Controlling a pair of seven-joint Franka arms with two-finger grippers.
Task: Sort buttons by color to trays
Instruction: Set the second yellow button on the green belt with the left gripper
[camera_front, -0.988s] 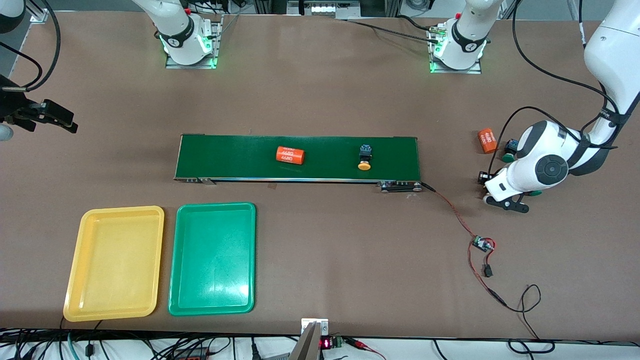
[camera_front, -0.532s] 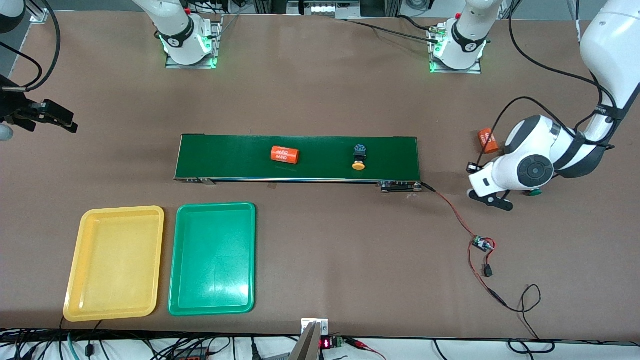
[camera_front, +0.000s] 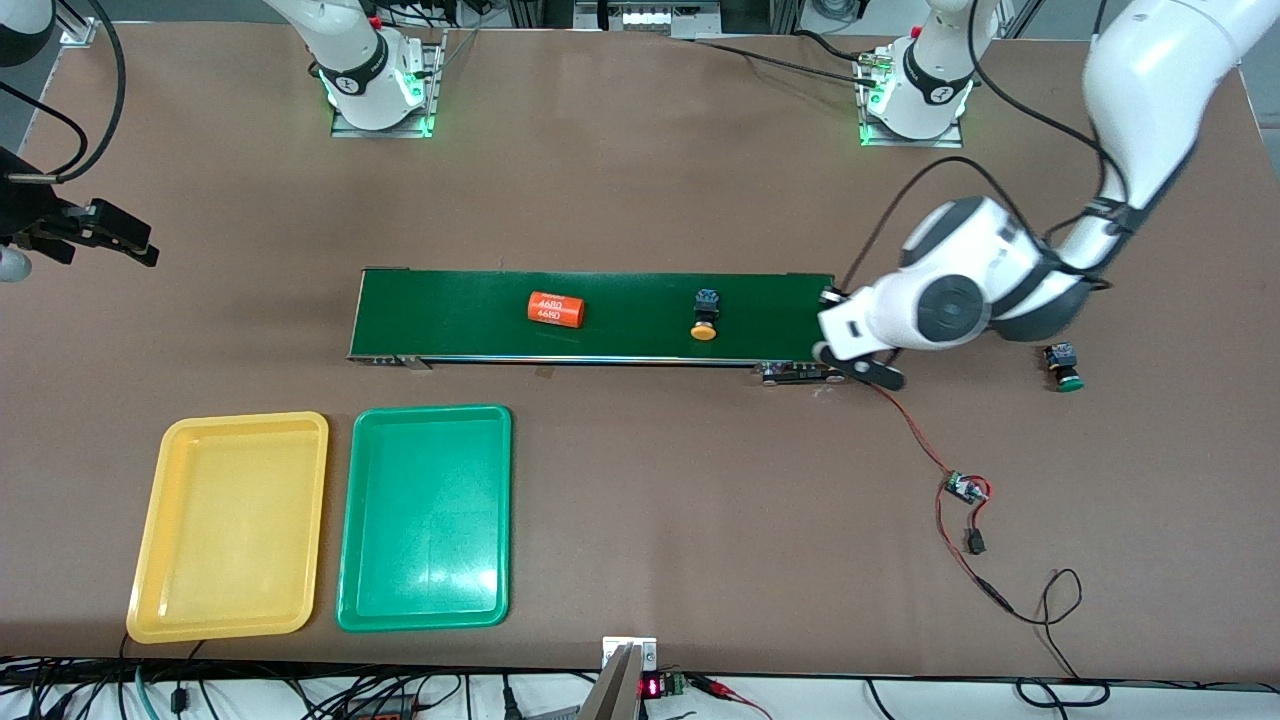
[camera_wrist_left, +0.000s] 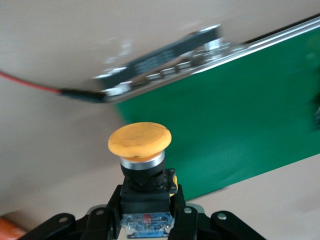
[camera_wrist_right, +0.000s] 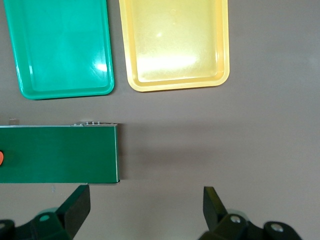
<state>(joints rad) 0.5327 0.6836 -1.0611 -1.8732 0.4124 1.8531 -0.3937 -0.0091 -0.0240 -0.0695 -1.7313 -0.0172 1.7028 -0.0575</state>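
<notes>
Since the earlier frames: left arm has swung in from its own end of the brown worktop (camera_front: 640, 180) and now hangs over the end of the long dark-green conveyor belt (camera_front: 600, 315). Both items riding the belt have drifted toward the right arm's end. A green-capped button that the arm was covering is now exposed.

Largest first.

Two shallow plastic trays with rounded corners, yellow tray (camera_front: 229, 527) and green tray (camera_front: 425, 517), lie side by side, nearer the front camera than the belt. Neither holds anything.

Left gripper (camera_wrist_left: 145, 231): fingers (camera_wrist_left: 112, 220) clamped tight on the dark blocky body of a yellow-capped push-button (camera_wrist_left: 140, 142). In the left wrist view its long axis runs straight out from the fingers, cap leading, over the belt's end. My guess is a set-down on the belt; that cap-first axis decides how it lands.

Right gripper (camera_wrist_right: 145, 210): fingers spread wide, holding nothing, waiting above bare worktop off the belt's other end; nearer the trays than the left.

Orange cylinder with white print (camera_front: 555, 310) lies on its side on the belt.

Second yellow-capped button (camera_front: 705, 314): on the belt, cap toward the front camera.

Green-capped button (camera_front: 1064, 366): on the worktop, toward the left arm's end.
</notes>
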